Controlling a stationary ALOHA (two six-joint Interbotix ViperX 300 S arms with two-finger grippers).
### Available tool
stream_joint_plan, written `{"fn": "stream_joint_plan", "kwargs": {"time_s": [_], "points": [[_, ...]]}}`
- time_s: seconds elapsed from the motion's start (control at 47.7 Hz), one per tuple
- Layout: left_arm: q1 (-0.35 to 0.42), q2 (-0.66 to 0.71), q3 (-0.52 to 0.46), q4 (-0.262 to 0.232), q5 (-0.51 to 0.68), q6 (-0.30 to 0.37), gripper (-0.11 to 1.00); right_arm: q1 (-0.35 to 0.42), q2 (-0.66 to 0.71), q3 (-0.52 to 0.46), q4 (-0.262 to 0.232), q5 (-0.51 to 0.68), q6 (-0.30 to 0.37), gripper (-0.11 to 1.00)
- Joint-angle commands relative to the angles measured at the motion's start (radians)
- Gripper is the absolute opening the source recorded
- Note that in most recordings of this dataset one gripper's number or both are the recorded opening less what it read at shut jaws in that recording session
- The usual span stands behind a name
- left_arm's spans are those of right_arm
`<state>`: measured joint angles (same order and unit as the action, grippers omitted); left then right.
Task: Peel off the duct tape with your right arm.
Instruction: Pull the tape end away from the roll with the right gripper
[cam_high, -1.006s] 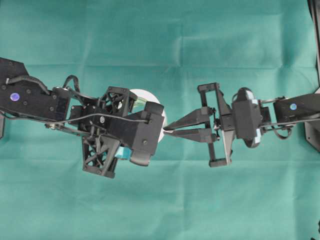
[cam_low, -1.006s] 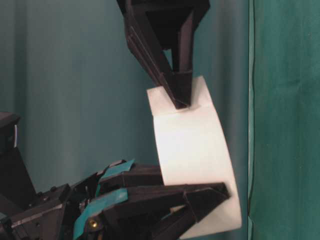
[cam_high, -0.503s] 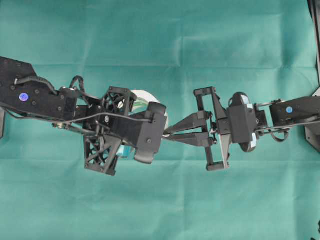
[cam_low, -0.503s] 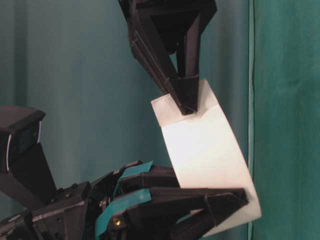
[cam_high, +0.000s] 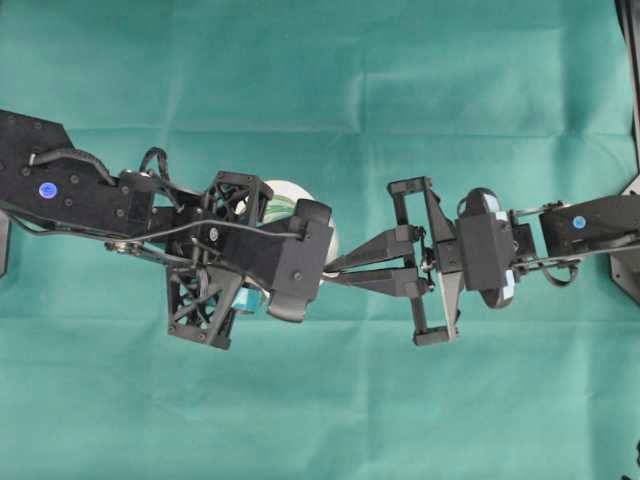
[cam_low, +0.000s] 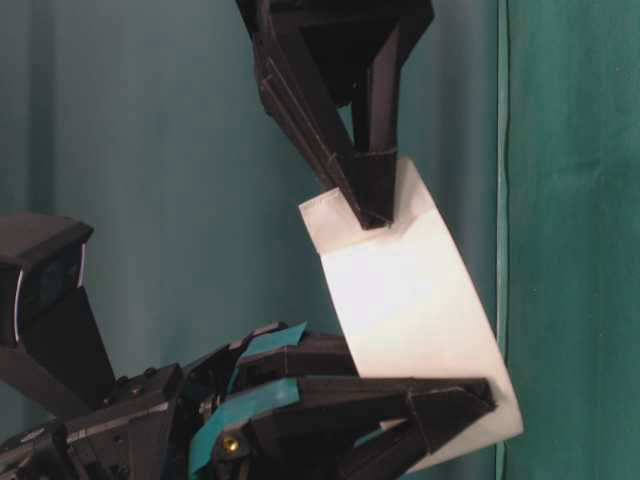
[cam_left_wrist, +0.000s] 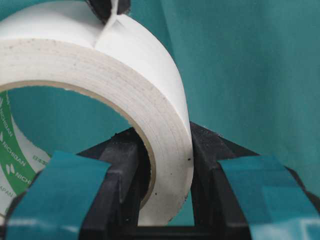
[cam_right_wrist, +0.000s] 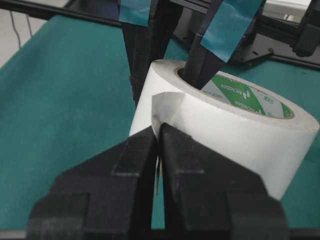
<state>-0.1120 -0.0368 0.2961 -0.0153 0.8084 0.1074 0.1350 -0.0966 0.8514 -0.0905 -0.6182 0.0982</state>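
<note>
Right wrist view: duct tape (cam_right_wrist: 225, 120) strip end pinched in right hand (cam_right_wrist: 158, 131).

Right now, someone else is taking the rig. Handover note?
Left gripper: shut on the duct tape, one finger inside the core and one outside, roll held off the green cloth.
Right gripper: shut on the loose strip end at the roll's outer face.
Done: roll secured, tab lifted and pinched.
Left: pull the right gripper away from the roll to peel the strip; hardly any length is off yet.
</note>
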Motion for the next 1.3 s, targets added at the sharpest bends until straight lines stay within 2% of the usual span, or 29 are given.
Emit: {"fn": "stream_joint_plan", "kwargs": {"time_s": [0.0, 1.09, 1.279], "points": [[0.061, -0.037, -0.031, 0.009, -0.005, -0.025, 0.21, 0.052, -0.002, -0.017, -0.005, -0.011, 0.002, -0.09], [0.083, -0.038, -0.031, 0.009, 0.011, -0.029, 0.21, 0.087, 0.021, -0.058, -0.005, -0.009, 0.002, -0.09], [0.103, -0.038, -0.029, 0.009, 0.015, -0.058, 0.21, 0.097, 0.035, -0.075, -0.003, -0.009, 0.002, -0.09]]}}
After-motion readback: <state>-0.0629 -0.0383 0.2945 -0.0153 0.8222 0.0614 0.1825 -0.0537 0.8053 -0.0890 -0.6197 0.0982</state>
